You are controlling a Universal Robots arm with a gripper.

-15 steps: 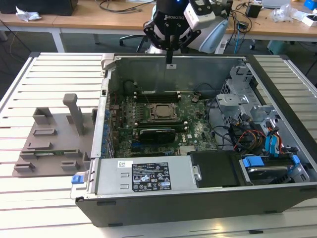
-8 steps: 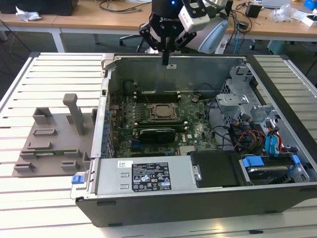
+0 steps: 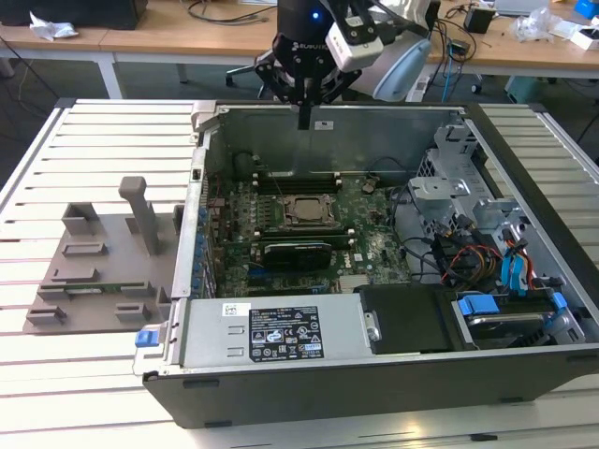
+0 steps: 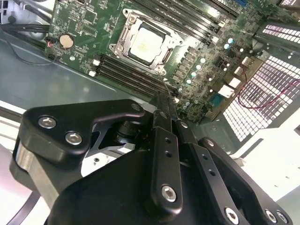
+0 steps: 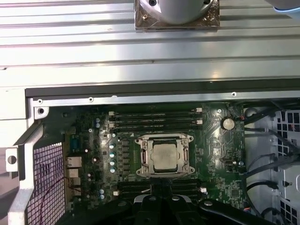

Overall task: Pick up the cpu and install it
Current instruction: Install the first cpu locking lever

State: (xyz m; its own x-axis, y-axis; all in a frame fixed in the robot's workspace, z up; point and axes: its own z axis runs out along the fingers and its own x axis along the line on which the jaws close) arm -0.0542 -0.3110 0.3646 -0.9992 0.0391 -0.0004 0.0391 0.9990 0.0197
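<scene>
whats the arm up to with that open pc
A single robot arm hangs its gripper above the back wall of an open computer case lying on a slatted table. The fingers look shut with nothing between them. The cpu sits in the socket frame on the motherboard, apart from the gripper. A grey fixture lies beside the case on the exterior view's left.

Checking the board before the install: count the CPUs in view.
1. The cpu lies in the motherboard socket inside the open computer case, seen in both wrist views. Others may be hidden.
</scene>
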